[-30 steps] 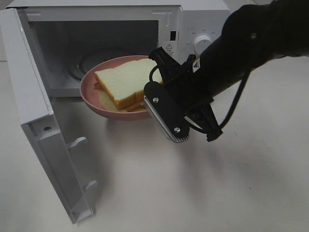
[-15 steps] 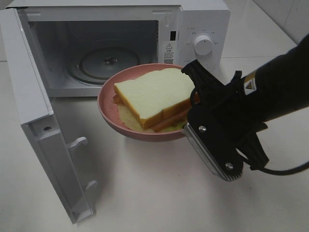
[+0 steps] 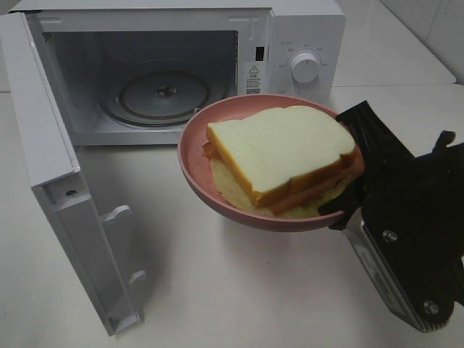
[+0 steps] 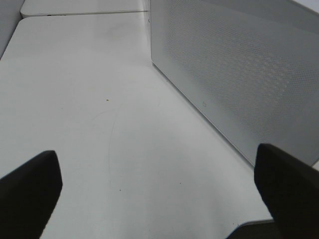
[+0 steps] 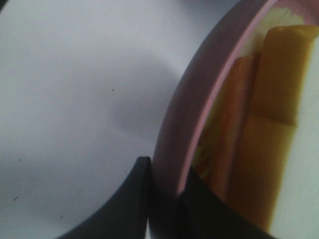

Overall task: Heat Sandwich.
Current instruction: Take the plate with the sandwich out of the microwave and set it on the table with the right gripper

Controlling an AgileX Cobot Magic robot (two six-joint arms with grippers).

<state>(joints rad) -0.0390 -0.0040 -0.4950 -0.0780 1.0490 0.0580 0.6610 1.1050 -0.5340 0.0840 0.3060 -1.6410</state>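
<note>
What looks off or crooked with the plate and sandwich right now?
The pink plate hangs in the air in front of the open microwave, tipped toward the table, pinched only at its rim by the right gripper. The sandwich sits on it with its layers shifted apart. Nothing has spilled.

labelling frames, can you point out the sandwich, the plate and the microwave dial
sandwich (image 3: 279, 148), exterior high view, middle of the top bread slice
plate (image 3: 190, 156), exterior high view, bare pink rim on the microwave side
dial (image 3: 305, 67), exterior high view, centre of the white knob
</note>
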